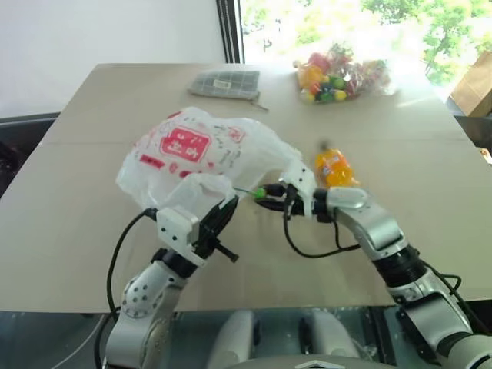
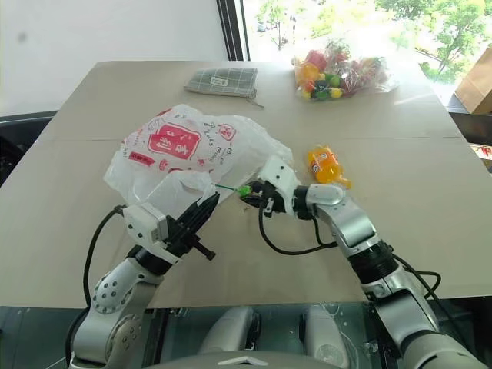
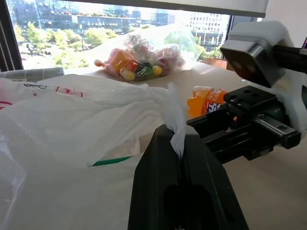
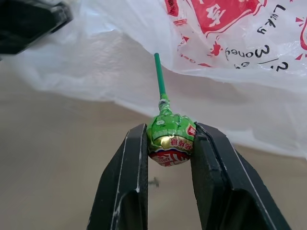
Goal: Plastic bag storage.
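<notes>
The plastic bag (image 1: 192, 150), thin crinkly white film with red print, is bunched up on the table's middle left. My left gripper (image 1: 223, 215) sits at its near edge, shut on a twisted strip of the film (image 3: 176, 129). Just to its right, my right gripper (image 4: 170, 128) is shut on a green-wrapped lollipop (image 4: 170, 139). The lollipop's green stick (image 4: 159, 74) points at the bag's side, and the candy (image 1: 259, 193) hangs just above the tabletop beside the bag. The two grippers stand close together, tips apart.
A small orange drink bottle (image 1: 333, 167) lies right behind my right hand. Farther back sit a clear bag of colourful small items (image 1: 338, 77) and a grey checked pouch (image 1: 225, 83). The tan table (image 1: 77, 231) ends at a near edge under my arms.
</notes>
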{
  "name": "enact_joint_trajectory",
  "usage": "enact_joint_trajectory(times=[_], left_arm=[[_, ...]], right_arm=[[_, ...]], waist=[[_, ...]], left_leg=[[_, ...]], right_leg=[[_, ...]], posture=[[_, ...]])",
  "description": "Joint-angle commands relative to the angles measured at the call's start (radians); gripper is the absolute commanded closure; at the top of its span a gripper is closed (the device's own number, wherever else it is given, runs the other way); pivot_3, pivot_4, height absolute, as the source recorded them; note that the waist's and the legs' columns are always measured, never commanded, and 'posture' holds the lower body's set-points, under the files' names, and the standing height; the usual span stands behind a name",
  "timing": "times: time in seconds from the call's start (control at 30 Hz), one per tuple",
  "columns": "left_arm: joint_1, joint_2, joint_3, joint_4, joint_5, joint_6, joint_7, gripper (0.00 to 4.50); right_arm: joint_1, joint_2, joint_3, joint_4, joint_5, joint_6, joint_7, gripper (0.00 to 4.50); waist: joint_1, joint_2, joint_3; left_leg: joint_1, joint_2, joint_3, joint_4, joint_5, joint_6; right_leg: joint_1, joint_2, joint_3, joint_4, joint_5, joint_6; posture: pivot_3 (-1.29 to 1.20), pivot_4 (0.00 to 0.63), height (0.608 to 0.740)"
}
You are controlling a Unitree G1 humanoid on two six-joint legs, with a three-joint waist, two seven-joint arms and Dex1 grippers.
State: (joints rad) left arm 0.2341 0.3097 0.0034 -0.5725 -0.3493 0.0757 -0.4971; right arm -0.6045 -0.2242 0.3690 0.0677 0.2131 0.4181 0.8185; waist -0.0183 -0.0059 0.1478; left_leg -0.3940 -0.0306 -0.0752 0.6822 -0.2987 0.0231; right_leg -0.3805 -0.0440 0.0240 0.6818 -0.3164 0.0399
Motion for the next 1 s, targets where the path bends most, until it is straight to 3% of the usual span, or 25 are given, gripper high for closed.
enact_joint_trajectory(times=[0.03,0.17,0.33,0.5,0.77,1.0], left_arm=[[0.014,-0.007,-0.029,-0.041,0.018,-0.043,-0.003,4.50],[0.019,-0.008,-0.039,-0.037,0.028,-0.061,-0.005,4.50],[0.022,-0.007,-0.047,-0.040,0.039,-0.082,-0.003,4.50],[0.025,-0.013,-0.051,-0.038,0.037,-0.094,0.003,4.50],[-0.018,-0.031,-0.025,-0.009,0.011,-0.084,0.018,4.50],[0.007,-0.022,-0.024,0.019,0.005,-0.104,-0.005,4.50]], right_arm=[[-0.094,0.114,0.012,0.103,-0.038,-0.058,-0.053,3.77],[-0.167,0.213,0.011,0.245,-0.095,-0.102,-0.120,3.77],[-0.249,0.358,-0.172,0.380,-0.038,-0.107,-0.331,3.77],[-0.241,0.365,-0.209,0.369,-0.033,-0.117,-0.341,3.77],[-0.151,0.299,-0.193,0.252,-0.021,-0.096,-0.254,0.04],[-0.109,0.246,-0.157,0.202,-0.057,-0.091,-0.223,0.04]], waist=[[-0.005,0.000,0.000],[-0.010,0.001,0.000],[-0.014,0.001,0.001],[-0.019,0.001,0.001],[-0.023,0.002,0.001],[-0.023,0.002,0.001]], left_leg=[[0.000,0.000,0.000,0.000,0.000,0.000],[0.000,0.000,0.000,0.000,0.000,-0.001],[0.000,-0.001,0.000,0.000,0.000,-0.001],[0.000,-0.001,0.000,-0.001,0.001,-0.001],[0.000,-0.001,0.000,-0.001,0.001,-0.001],[0.000,0.000,0.000,-0.001,0.001,-0.001]], right_leg=[[0.000,0.000,0.000,0.000,0.000,0.000],[-0.001,0.000,0.000,0.001,0.000,0.000],[-0.001,0.000,0.000,0.001,0.000,0.000],[-0.001,0.000,0.000,0.001,0.000,0.000],[-0.001,0.000,0.001,0.002,0.000,0.000],[-0.002,0.000,0.001,0.003,0.000,0.000]], posture=[[0.00,0.150,0.740],[0.00,0.150,0.740],[0.00,0.150,0.740],[0.00,0.150,0.740],[0.00,0.150,0.740],[0.00,0.150,0.740]])
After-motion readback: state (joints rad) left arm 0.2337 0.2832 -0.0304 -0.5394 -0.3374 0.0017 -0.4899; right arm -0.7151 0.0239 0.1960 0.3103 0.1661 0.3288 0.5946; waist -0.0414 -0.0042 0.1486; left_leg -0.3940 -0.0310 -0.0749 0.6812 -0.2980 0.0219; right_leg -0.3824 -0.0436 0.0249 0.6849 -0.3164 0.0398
